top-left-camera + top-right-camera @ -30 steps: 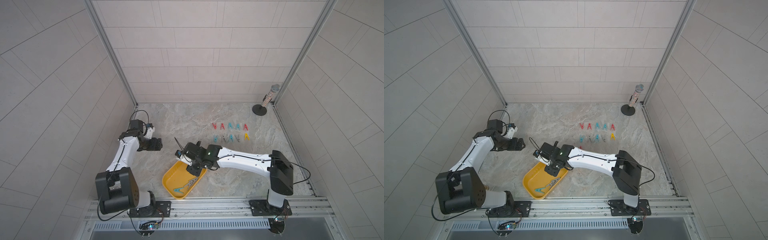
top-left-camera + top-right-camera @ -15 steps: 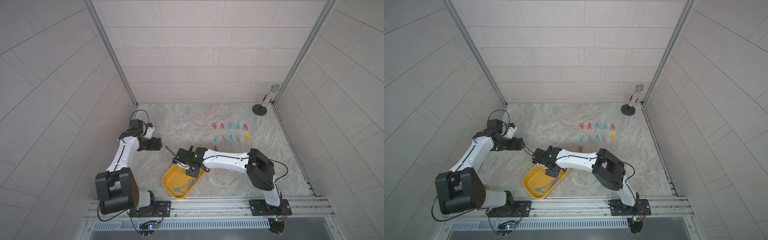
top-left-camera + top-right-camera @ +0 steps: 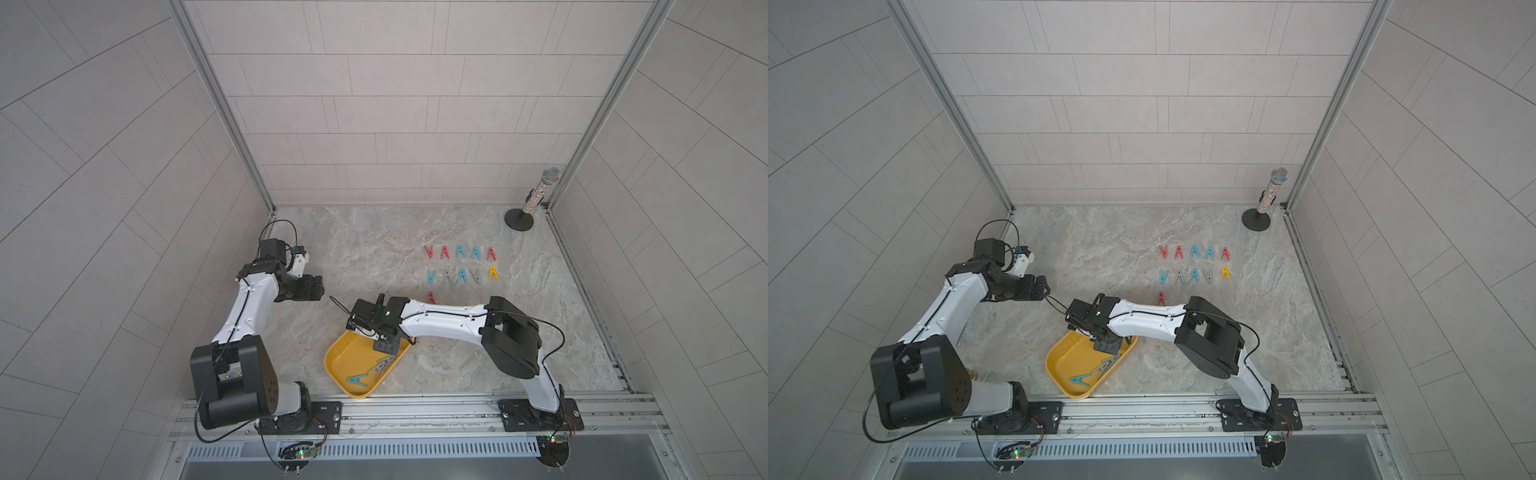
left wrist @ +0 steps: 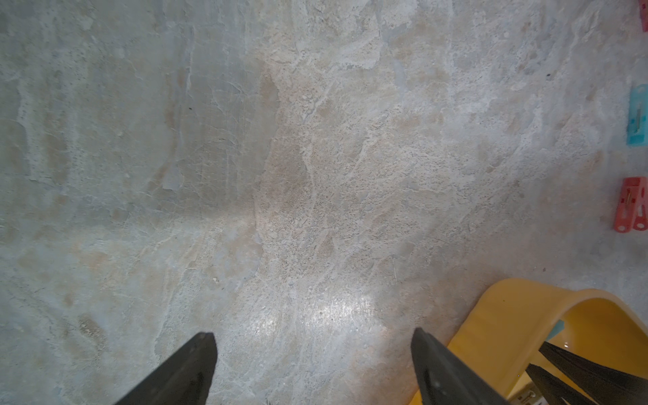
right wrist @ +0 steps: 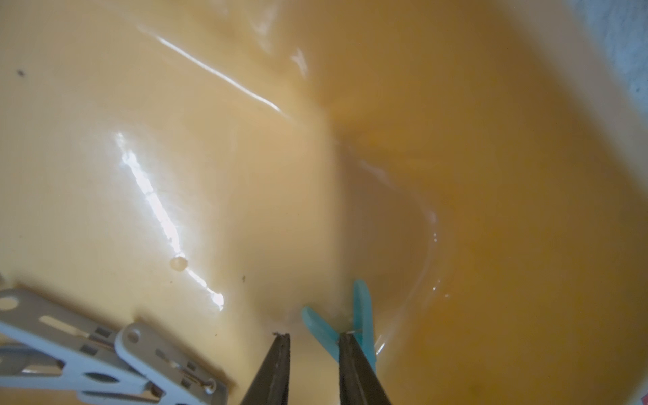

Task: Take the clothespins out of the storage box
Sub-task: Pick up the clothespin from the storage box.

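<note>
The yellow storage box (image 3: 332, 361) (image 3: 1054, 361) lies near the front rail. A teal clothespin (image 3: 357, 379) and grey clothespins (image 3: 383, 365) lie inside it. My right gripper (image 3: 386, 353) (image 5: 314, 336) reaches down into the box, its jaws a narrow gap apart with the tray floor and part of the teal clothespin showing between them. In the right wrist view the teal clothespin (image 5: 361, 315) lies just past one fingertip and a grey clothespin (image 5: 105, 364) lies off to the side. My left gripper (image 3: 318, 286) (image 4: 312, 336) stands open over bare floor beside the box.
Two rows of clothespins (image 3: 457, 252) (image 3: 1194, 252) lie on the marble floor at the back right, with a lone red one (image 3: 432, 296) below them, close to the right forearm. A microphone on a round stand (image 3: 536, 199) is in the back right corner. Walls enclose three sides.
The right arm's elbow has swung left and its gripper has dropped lower into the box, with the jaws drawn closer together. The left arm has not moved.
</note>
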Tool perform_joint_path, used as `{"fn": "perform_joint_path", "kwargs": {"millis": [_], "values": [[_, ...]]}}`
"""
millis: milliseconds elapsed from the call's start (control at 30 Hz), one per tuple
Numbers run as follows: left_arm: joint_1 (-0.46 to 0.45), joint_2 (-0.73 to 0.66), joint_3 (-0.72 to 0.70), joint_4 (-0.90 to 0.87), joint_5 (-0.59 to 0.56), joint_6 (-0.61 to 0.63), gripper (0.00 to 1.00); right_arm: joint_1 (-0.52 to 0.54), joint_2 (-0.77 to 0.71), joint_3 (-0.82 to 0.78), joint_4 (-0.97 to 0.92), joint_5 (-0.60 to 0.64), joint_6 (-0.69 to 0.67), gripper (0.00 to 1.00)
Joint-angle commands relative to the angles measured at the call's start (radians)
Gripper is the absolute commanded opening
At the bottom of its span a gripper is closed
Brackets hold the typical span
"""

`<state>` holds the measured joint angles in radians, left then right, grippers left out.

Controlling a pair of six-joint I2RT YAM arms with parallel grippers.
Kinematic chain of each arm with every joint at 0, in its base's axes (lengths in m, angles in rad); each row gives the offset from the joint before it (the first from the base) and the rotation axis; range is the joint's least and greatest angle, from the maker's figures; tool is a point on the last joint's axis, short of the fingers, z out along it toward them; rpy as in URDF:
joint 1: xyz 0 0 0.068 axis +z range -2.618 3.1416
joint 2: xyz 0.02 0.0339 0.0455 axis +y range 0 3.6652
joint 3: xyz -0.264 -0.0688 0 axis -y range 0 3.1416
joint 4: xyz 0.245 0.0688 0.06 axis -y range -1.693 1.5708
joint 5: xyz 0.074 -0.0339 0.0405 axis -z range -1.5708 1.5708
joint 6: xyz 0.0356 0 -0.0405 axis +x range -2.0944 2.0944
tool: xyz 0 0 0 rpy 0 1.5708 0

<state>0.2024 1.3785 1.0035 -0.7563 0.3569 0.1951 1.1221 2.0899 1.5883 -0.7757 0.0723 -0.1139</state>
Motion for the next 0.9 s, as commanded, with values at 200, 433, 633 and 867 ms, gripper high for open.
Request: {"fn": "perform_joint_path", "kwargs": {"millis": [200,433,633,867], "values": [[-0.001,-0.021,-0.004,-0.004,-0.004,-0.002,0.95,-0.018,0.044,-0.001,-0.008,-0.002,0.007,0.26],[-0.001,-0.021,-0.005,-0.006,-0.003,-0.002,0.95,-0.019,0.044,-0.002,0.002,-0.014,0.013,0.18],[-0.001,-0.021,-0.004,-0.005,-0.003,-0.002,0.95,-0.018,0.022,-0.002,0.018,-0.044,0.019,0.09],[-0.001,-0.020,-0.006,-0.006,-0.005,-0.001,0.95,-0.018,-0.027,-0.004,0.030,-0.072,0.032,0.03]]}}
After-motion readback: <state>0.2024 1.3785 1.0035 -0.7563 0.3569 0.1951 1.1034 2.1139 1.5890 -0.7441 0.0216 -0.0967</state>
